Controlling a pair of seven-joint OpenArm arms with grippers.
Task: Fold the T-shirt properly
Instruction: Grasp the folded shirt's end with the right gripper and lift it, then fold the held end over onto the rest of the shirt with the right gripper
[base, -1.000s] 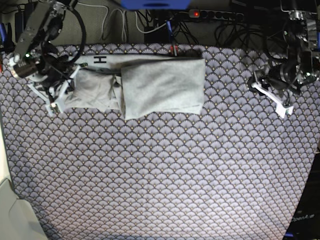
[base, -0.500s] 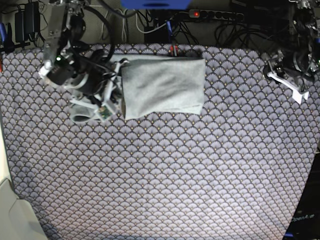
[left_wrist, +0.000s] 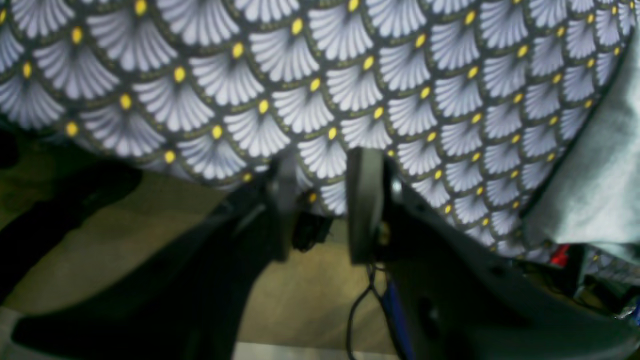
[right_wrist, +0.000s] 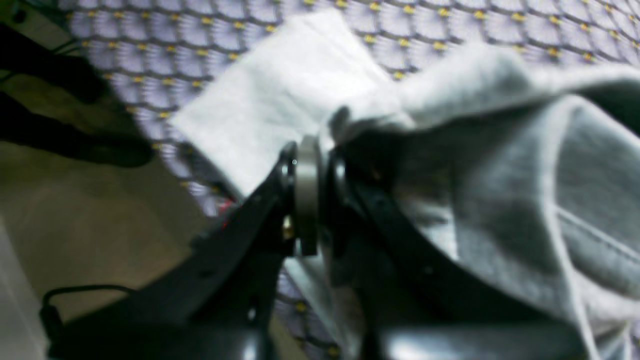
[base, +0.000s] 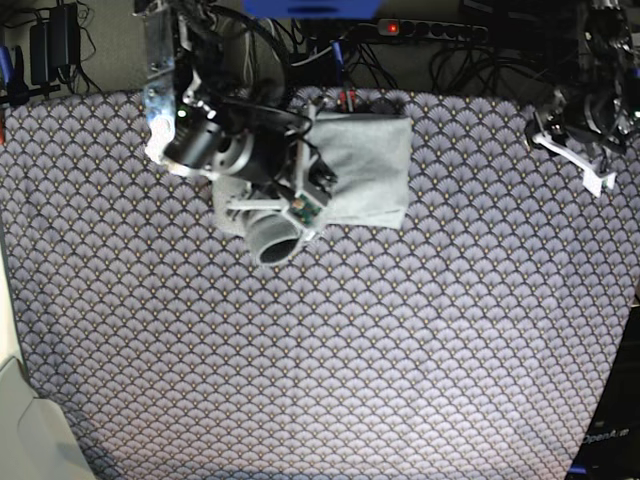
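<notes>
The light grey T-shirt (base: 370, 165) lies folded near the table's back edge in the base view. The arm carrying my right gripper (right_wrist: 315, 155) hangs over the T-shirt's left half and hides it. In the right wrist view that gripper is shut on a bunched edge of the T-shirt (right_wrist: 500, 165), which drapes to the right above a flat folded layer. My left gripper (left_wrist: 324, 200) hovers at the table's back right (base: 578, 162), apart from the shirt. Its fingers (left_wrist: 365, 205) stand open with nothing between them, and the T-shirt's edge (left_wrist: 595, 170) shows far right.
A purple-grey fan-patterned cloth (base: 330, 350) covers the whole table. Cables and a power strip (base: 430, 28) run behind the back edge. A pale surface (base: 30, 430) sits at the front left corner.
My right arm has swung to the right with the shirt's left part, bringing it over the folded part. The left arm has drawn back toward the back right corner.
</notes>
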